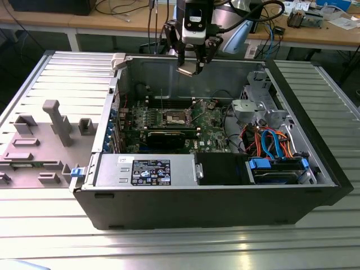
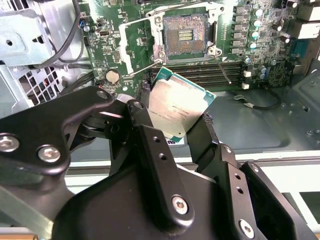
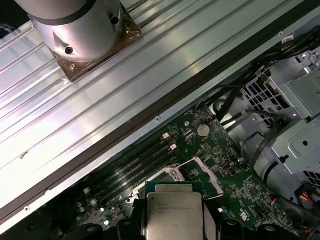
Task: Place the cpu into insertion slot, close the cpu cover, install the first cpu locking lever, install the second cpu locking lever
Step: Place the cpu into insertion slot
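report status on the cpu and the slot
Gripper shut on cpu, above the case. Insertion slot bare, uncovered. Nothing seen between them.

An open black computer case [image 1: 225, 205] lay on a ribbed metal table [image 1: 169, 247]. Inside were a green circuit board [image 1: 216, 121], a labelled grey power supply [image 1: 146, 170], and blue and orange cables [image 1: 270, 140]. A grey plastic fixture [image 1: 56, 121] stood beside it, on the exterior view's left.

My fingers [image 2: 202, 135] hide the cpu's [image 2: 177, 107] lower corner in the second wrist view; the first wrist view's edge crops it.
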